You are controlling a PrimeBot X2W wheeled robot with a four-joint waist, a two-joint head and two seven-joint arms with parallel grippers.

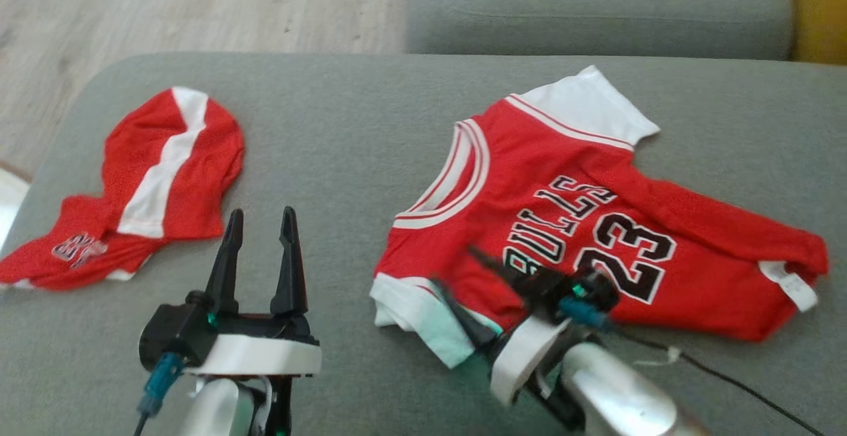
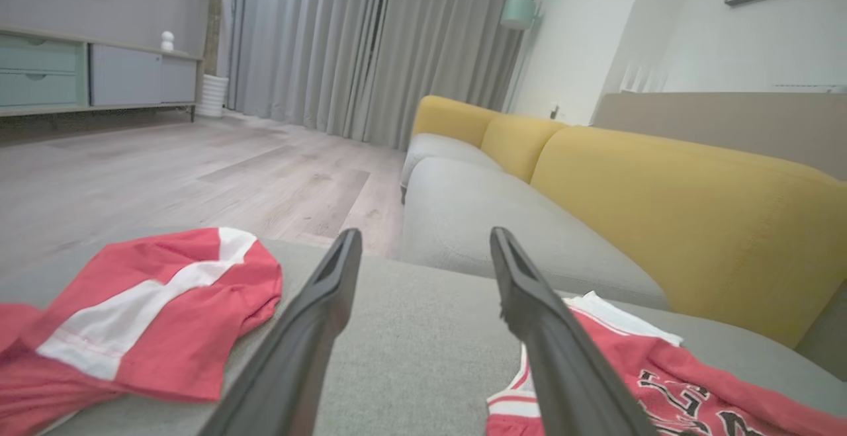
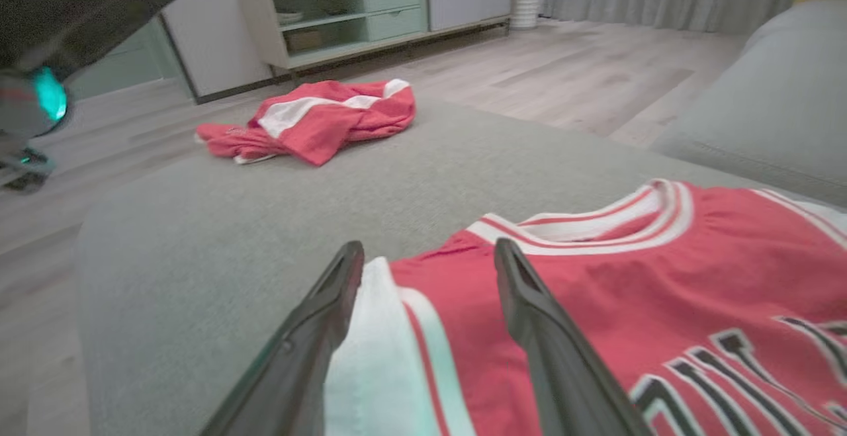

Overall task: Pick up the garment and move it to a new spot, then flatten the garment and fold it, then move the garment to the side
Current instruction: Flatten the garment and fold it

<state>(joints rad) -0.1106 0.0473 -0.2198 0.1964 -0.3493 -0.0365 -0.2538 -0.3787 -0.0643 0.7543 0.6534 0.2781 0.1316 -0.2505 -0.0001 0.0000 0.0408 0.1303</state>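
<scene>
red jersey (image 1: 595, 224) lies number-up on the right of the grey cushion (image 1: 344, 131), right gripper (image 3: 423, 254) wide open w/ fingers either side of its white sleeve (image 3: 370, 356), left gripper (image 1: 261, 214) open too, btw jersey & red shorts (image 1: 165, 178)

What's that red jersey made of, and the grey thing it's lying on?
The jersey looks like thin, matte synthetic knit: limp, creased, with printed lettering. The cushion looks like grey woven upholstery, from its fine grainy texture; its filling is hidden.
</scene>
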